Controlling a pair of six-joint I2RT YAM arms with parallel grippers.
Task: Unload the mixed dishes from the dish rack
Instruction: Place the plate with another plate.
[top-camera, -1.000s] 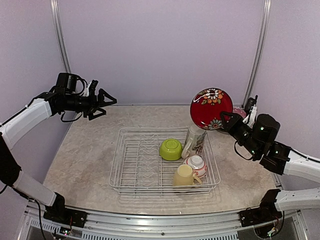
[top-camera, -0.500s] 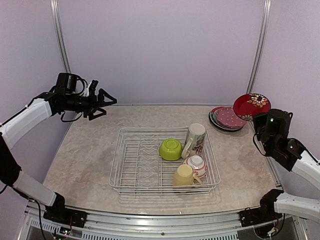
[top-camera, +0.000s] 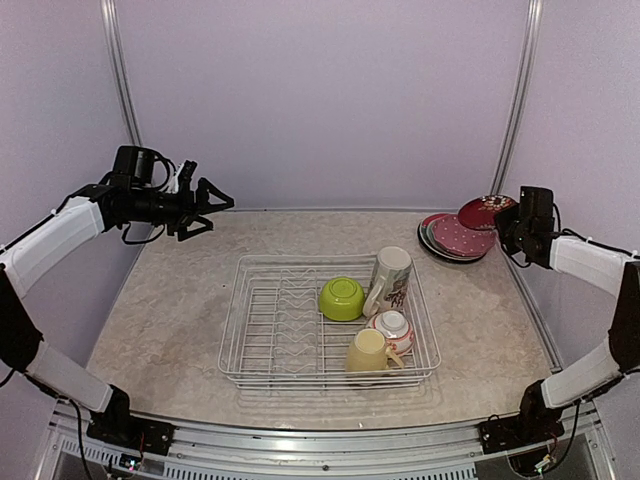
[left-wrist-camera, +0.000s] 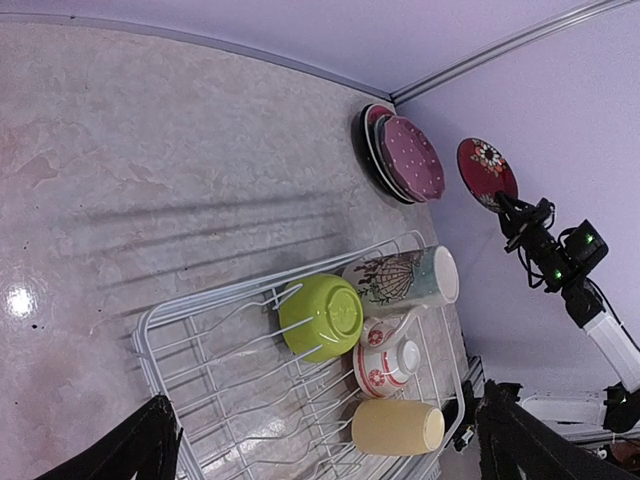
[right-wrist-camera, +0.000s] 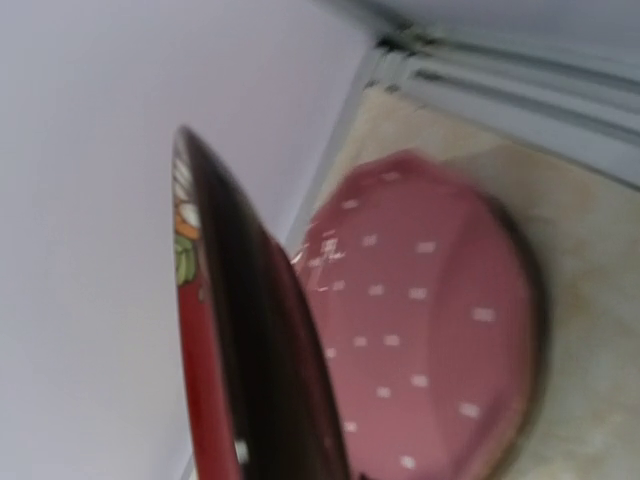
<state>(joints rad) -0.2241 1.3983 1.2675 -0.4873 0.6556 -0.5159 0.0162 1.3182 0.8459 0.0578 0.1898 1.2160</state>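
The large white wire dish rack (top-camera: 262, 330) has no plates between its tines, so I judge the plate part of the job nearly finished, with every cup and bowl left. Just past the rack's far right corner lies a stack of round plates (top-camera: 452, 240). I count three there: black-rimmed at the bottom, teal-green between, pink dotted on top. A fourth, the dark red patterned plate (top-camera: 484, 211), is pinched by its rim in my right gripper (top-camera: 512, 228), tilted just above that stack and not yet laid down. My left gripper (top-camera: 218, 212) hangs well beyond the rack's far left corner, fingers spread wide and holding nothing. In the rack's right half are four pieces to lift. Two are mugs: one tall cream printed mug (top-camera: 389, 281), leaning, and one pale yellow mug (top-camera: 369, 352), upside down. Two are bowls: the lime-green bowl (top-camera: 342, 298) and the small white-and-red bowl (top-camera: 392, 328).
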